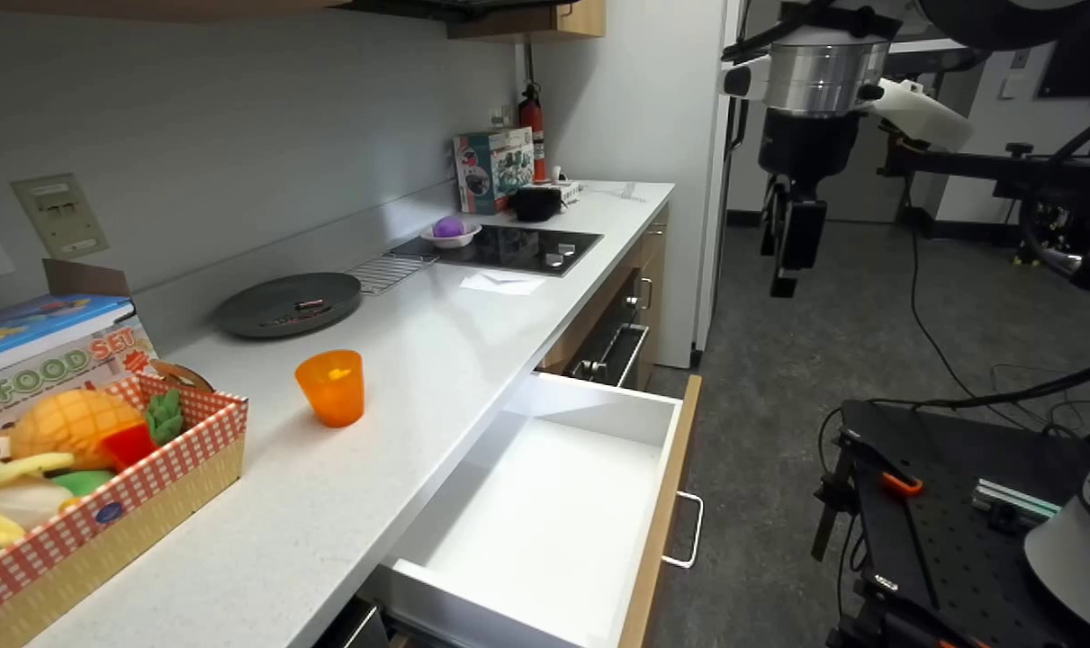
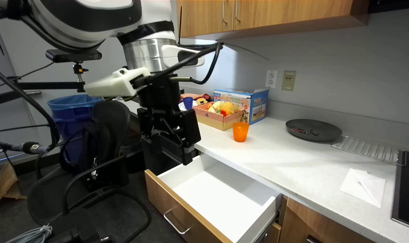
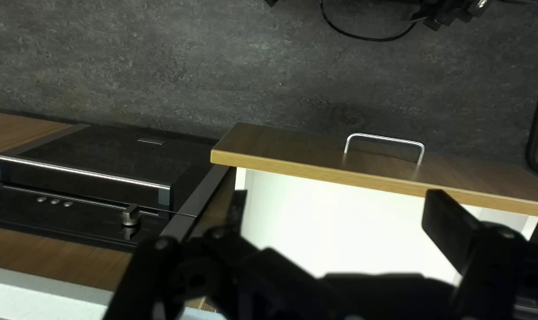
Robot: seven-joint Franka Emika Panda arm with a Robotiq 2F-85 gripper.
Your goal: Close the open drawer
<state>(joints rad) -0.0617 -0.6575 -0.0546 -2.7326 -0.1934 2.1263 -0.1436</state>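
The drawer [image 1: 545,504] is pulled out from under the counter, with an empty white interior. It also shows in an exterior view [image 2: 224,192] and in the wrist view [image 3: 340,226]. Its brown wood front [image 2: 184,209] carries a slim metal bar handle [image 2: 175,225], also seen in the wrist view [image 3: 384,139]. My gripper [image 3: 337,202] is open with nothing between its fingers. In the wrist view its fingers frame the drawer interior from above. In an exterior view the gripper [image 1: 786,261] hangs pointing down, higher than the drawer and apart from it.
An orange cup [image 1: 333,391], a checkered basket [image 1: 225,441] of toy food and a dark pan [image 1: 290,306] stand on the white counter [image 1: 400,432]. An oven [image 3: 95,173] is beside the drawer. A black robot stand [image 1: 959,486] is across from the drawer front.
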